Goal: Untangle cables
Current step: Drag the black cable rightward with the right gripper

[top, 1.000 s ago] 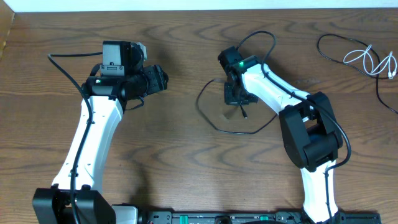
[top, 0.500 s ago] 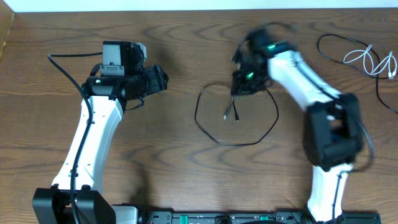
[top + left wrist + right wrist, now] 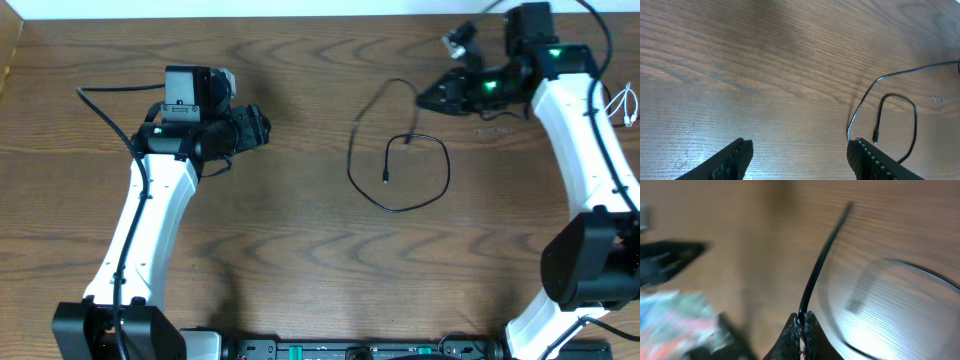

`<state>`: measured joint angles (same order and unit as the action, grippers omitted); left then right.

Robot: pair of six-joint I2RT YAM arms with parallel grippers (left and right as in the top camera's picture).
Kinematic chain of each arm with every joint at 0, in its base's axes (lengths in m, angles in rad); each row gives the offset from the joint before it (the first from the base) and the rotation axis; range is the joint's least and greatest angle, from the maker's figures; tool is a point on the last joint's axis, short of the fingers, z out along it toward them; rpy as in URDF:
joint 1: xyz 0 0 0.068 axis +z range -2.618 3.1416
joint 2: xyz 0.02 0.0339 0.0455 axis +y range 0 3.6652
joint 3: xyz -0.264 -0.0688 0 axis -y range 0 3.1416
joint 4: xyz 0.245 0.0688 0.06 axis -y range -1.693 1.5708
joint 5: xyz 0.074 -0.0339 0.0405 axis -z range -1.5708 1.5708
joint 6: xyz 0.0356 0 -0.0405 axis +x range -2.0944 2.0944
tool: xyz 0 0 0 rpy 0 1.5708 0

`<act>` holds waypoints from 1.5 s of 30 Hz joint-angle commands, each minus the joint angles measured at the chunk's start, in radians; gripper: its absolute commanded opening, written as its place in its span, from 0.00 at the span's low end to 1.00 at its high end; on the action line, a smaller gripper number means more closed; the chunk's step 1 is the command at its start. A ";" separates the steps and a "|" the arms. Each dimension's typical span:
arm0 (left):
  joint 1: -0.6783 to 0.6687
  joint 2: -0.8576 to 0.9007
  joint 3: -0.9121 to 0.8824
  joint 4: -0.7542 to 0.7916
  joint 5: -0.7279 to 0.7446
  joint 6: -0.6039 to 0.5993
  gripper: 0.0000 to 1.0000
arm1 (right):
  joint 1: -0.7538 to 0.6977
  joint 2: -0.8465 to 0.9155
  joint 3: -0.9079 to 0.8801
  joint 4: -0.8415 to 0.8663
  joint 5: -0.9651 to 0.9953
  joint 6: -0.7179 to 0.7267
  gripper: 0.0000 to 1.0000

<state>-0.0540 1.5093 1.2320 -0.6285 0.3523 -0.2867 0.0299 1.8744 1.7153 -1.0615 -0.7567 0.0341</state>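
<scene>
A thin black cable lies in a loose loop at the table's middle, its plug end inside the loop. My right gripper is shut on this cable's upper part, which rises from the jaws in the right wrist view. The loop also shows in the left wrist view. My left gripper is open and empty, left of the loop; its fingers frame bare wood. A white cable lies at the far right, mostly behind my right arm.
My right arm stretches along the right side. The table's far edge runs along the top. A thicker black arm cable hangs by my left arm.
My right gripper has swung up and to the right with the black cable, dragging its loop rightward and drawing it narrower. The left arm has not moved.
</scene>
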 commanded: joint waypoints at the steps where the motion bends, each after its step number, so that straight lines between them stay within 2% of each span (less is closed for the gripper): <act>1: 0.003 0.000 -0.004 -0.003 -0.014 0.017 0.66 | -0.030 0.009 -0.009 -0.056 0.436 0.137 0.01; 3: 0.003 0.000 -0.004 -0.003 -0.014 0.017 0.66 | -0.029 0.013 -0.032 -0.099 0.605 0.171 0.01; 9: 0.003 0.000 -0.004 -0.004 -0.014 0.017 0.66 | -0.029 0.020 -0.138 -0.089 0.702 0.198 0.01; 14: 0.003 0.000 -0.004 -0.004 -0.014 0.017 0.66 | -0.029 0.021 -0.274 -0.036 0.702 0.197 0.02; 16: 0.003 0.000 -0.004 -0.004 -0.014 0.017 0.66 | -0.029 0.021 -0.309 -0.024 0.702 0.197 0.09; 18: 0.003 0.000 -0.004 -0.004 -0.014 0.017 0.66 | -0.028 0.022 -0.350 -0.013 0.702 0.197 0.22; 24: 0.003 0.000 -0.004 -0.004 -0.014 0.017 0.66 | -0.028 0.022 -0.428 0.031 0.652 0.193 0.43; 28: 0.003 0.000 -0.004 -0.004 -0.014 0.017 0.66 | -0.015 0.022 -0.498 0.109 0.627 0.198 0.48; 31: 0.003 0.000 -0.004 -0.004 -0.014 0.017 0.66 | -0.004 0.022 -0.537 0.170 0.666 0.267 0.48; 34: 0.003 0.000 -0.004 -0.004 -0.014 0.017 0.66 | 0.008 0.022 -0.580 0.262 0.737 0.405 0.50; 39: 0.003 0.000 -0.004 -0.008 -0.014 0.017 0.66 | 0.010 0.022 -0.647 0.409 0.739 0.546 0.50; 42: 0.003 0.000 -0.004 -0.013 -0.014 0.017 0.66 | 0.008 0.022 -0.653 0.443 0.705 0.532 0.48; 45: 0.003 0.000 -0.004 -0.012 -0.014 0.017 0.66 | 0.008 0.022 -0.652 0.461 0.586 0.405 0.47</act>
<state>-0.0540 1.5093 1.2320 -0.6346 0.3523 -0.2867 0.0360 1.8622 1.1019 -0.6071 -0.0391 0.5163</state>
